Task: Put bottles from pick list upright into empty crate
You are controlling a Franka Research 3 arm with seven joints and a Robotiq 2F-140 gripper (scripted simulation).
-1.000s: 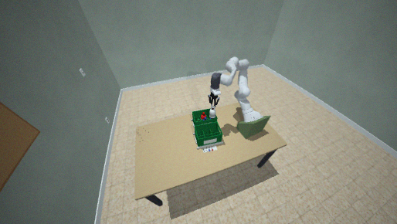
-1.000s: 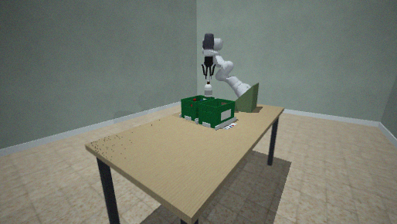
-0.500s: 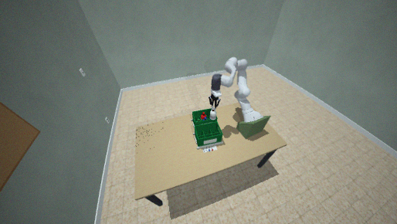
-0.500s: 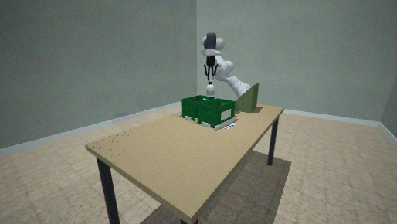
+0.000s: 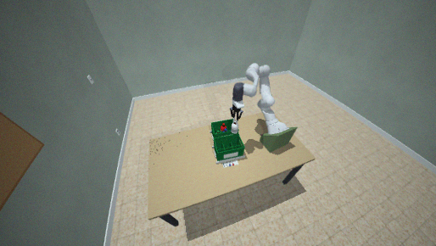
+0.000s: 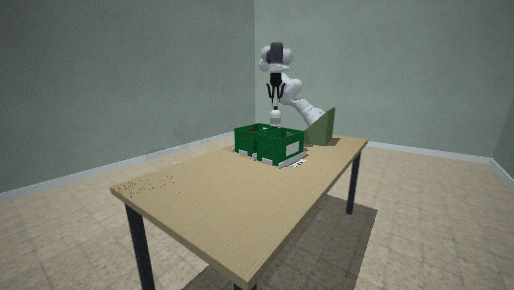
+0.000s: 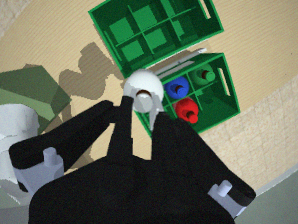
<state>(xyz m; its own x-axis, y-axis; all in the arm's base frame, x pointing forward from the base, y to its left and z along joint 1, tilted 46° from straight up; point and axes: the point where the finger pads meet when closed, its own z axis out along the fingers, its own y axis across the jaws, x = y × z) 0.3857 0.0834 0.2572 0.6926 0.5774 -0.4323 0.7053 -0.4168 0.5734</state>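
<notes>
Above tan tabletop (image 5: 182, 170) (image 6: 220, 200) (image 7: 65, 30), a white bottle (image 5: 234, 127) (image 6: 275, 118) (image 7: 143, 82) hangs upright, gripped between the pincer's (image 5: 236, 120) (image 6: 275, 106) (image 7: 142, 107) fingertips.

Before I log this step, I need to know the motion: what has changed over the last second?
The white bottle and end effector moved slightly sideways, toward the empty crate. Nothing was newly grasped or let go: the bottle remains held upright, in the air. Both crates stayed put.
</notes>
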